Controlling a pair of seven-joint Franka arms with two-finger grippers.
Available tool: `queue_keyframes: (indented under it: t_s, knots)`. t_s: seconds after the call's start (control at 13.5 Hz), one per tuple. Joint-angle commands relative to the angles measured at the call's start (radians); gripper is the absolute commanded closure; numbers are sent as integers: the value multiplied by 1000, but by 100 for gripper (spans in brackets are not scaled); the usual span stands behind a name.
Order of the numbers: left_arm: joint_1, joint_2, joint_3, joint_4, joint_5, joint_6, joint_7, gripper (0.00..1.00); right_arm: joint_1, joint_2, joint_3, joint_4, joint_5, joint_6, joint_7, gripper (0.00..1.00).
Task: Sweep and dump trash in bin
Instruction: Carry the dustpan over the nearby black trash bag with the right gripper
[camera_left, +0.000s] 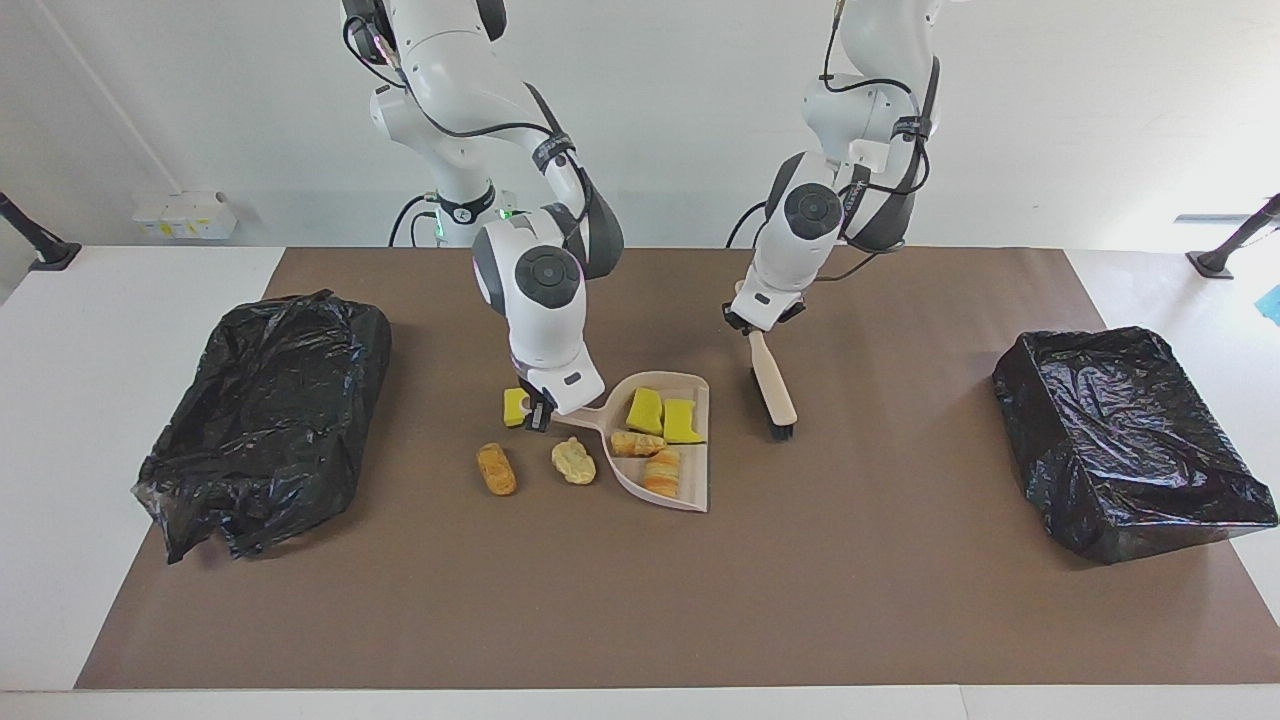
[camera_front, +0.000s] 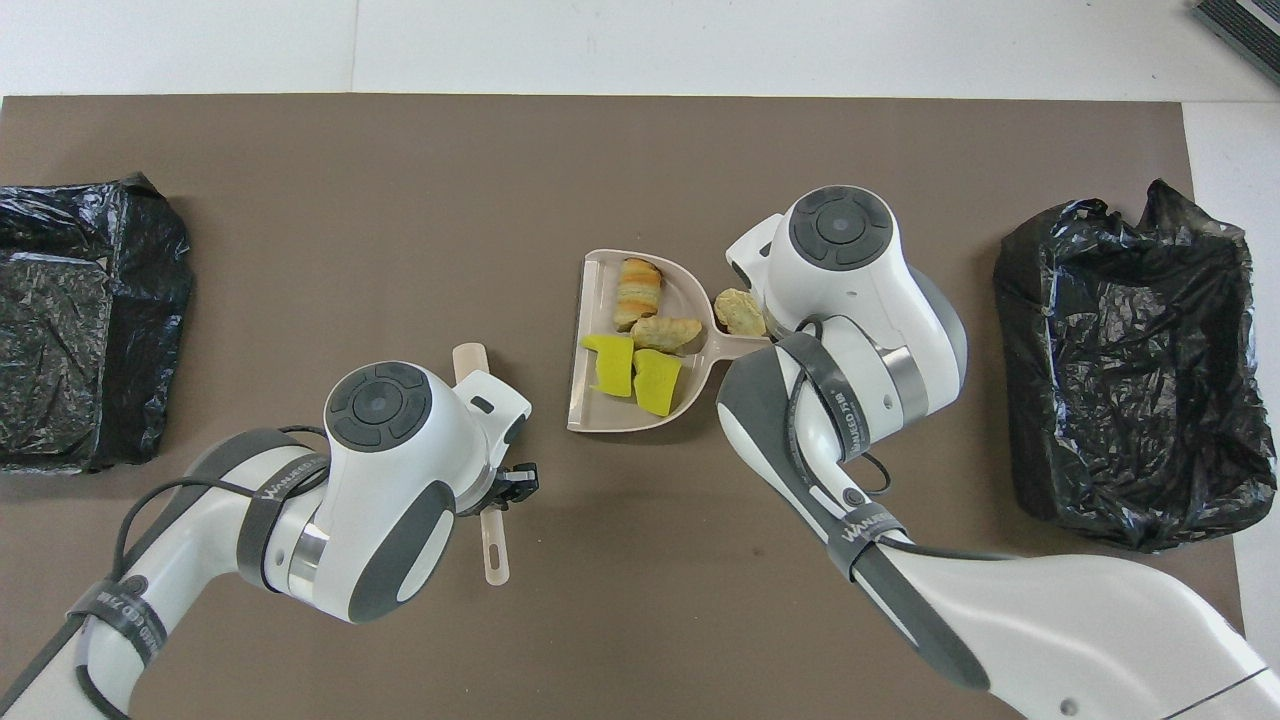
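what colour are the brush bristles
Black, under the beige brush back; clearest at its tip in the facing view.

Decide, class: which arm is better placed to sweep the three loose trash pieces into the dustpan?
Left: its gripper holds the brush; the right gripper holds the dustpan beside them.

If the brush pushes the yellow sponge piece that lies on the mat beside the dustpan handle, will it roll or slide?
The sponge piece looks blocky with flat faces, so it would probably slide, not roll. It seems light foam, so it may tumble.
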Motion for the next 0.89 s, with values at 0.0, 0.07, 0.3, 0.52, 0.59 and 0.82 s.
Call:
queue_keyframes:
  t_s: [0.0,0.07,0.3,0.52,0.59,0.82]
  knots:
    - [30,-55,-7,27,17,-71,-9,100,-61,-105,9,-20,30,-44,-1,100]
    - [30,-68,-7,26,17,-79,-11,100,-84,-128,9,-20,30,-64,-6,100]
    - [22,-76,-10,23,17,-81,-17,100,-154,-184,9,-19,52,-112,-73,100]
    - [-51,-111,-16,-15,12,-53,-112,100,-274,-258,4,-8,56,-194,-165,100]
    - [-90,-127,-16,-35,6,-27,-150,100,-318,-284,1,-2,56,-231,-200,100]
    - [-191,-167,-17,-117,-85,22,-201,100,-508,-304,-5,18,53,-273,-379,100]
